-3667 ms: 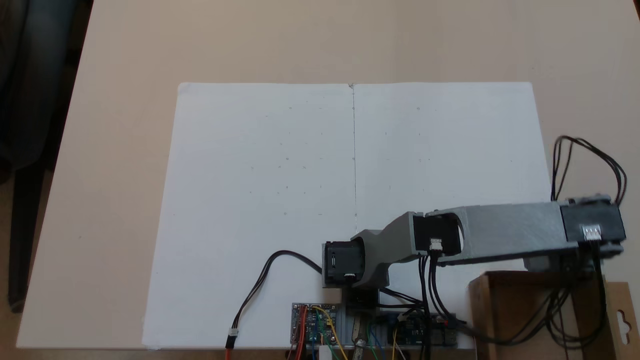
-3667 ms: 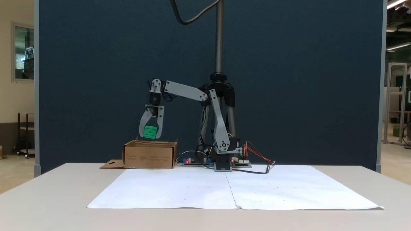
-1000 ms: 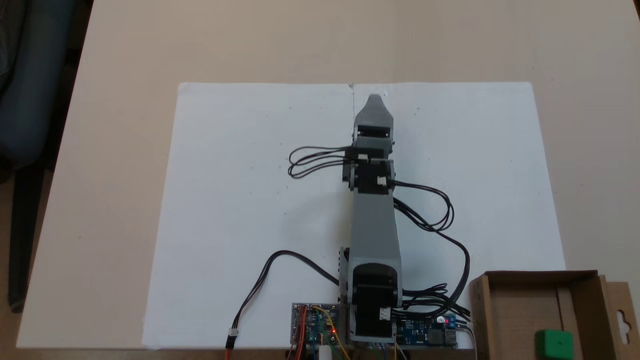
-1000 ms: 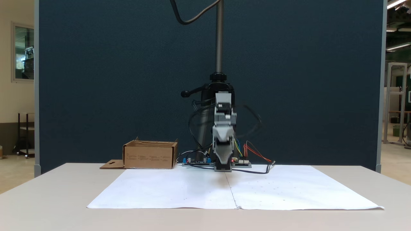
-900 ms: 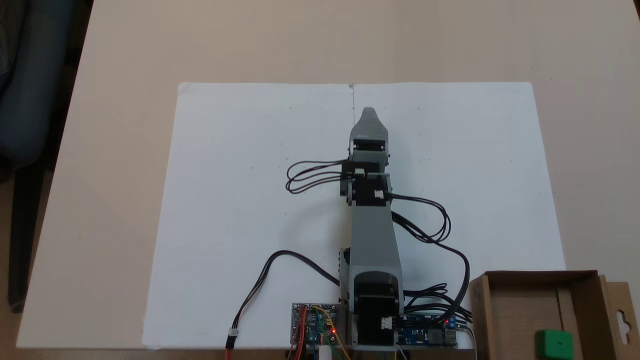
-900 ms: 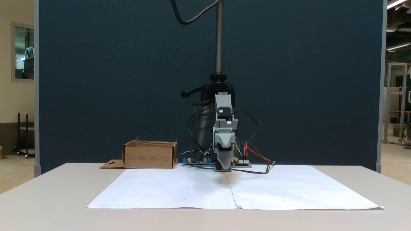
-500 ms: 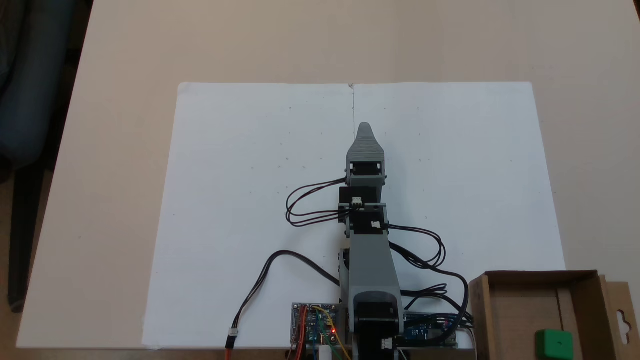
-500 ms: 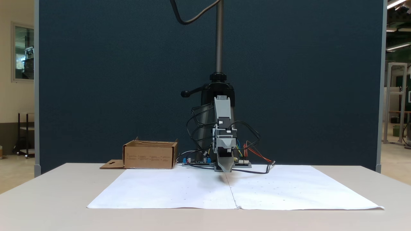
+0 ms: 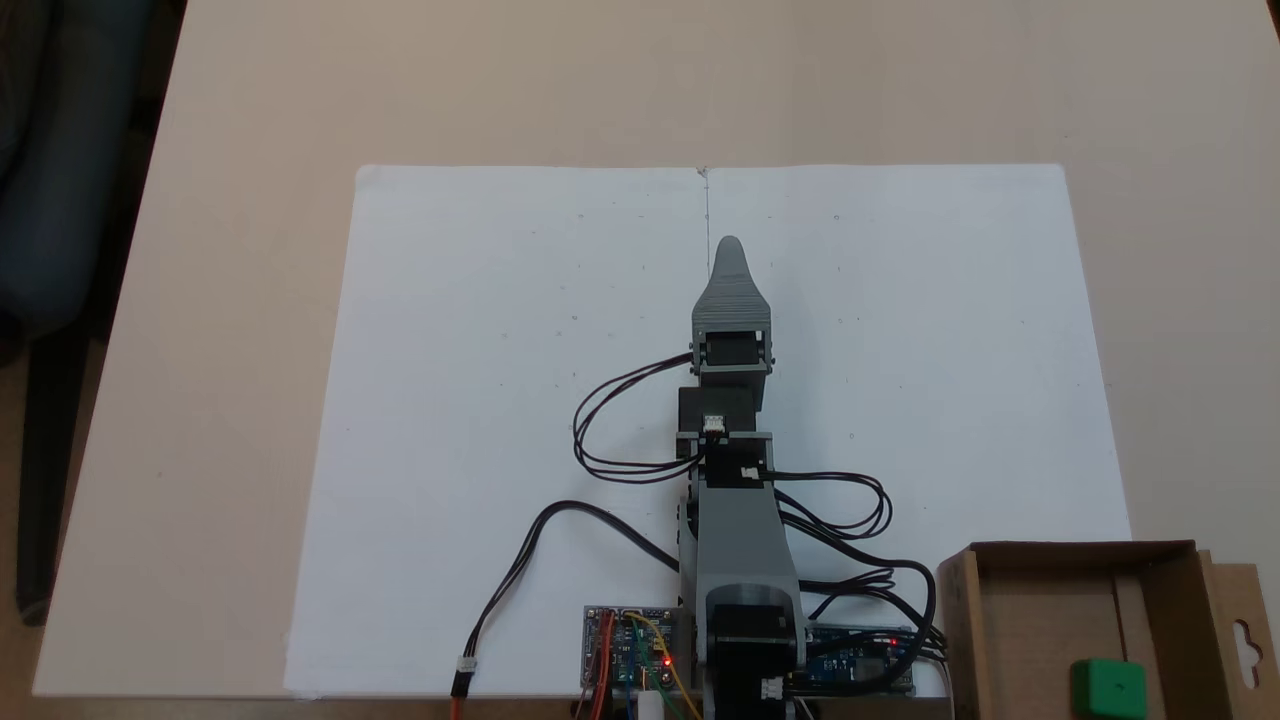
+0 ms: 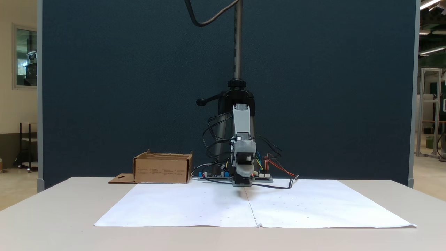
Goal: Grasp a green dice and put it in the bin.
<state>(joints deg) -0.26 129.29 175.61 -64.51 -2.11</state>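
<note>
While jaws overlap, pincer (image 9: pixel 729 246) aperture unclear, over paper (image 9: pixel 480 350).

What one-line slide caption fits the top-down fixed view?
Green dice lies in the cardboard bin while the arm's gripper points out over the white paper.

green dice (image 9: pixel 1108 688) bright green | bin (image 9: pixel 1020 610) brown | paper sheet (image 9: pixel 480 380) white, maybe faintly dotted

Small green plastic dice (image 9: pixel 1108 688) in shallow brown cardboard bin (image 9: pixel 1040 620), right of arm base (image 9: pixel 745 660) from above; tool (image 9: pixel 729 250) beyond base.
</note>
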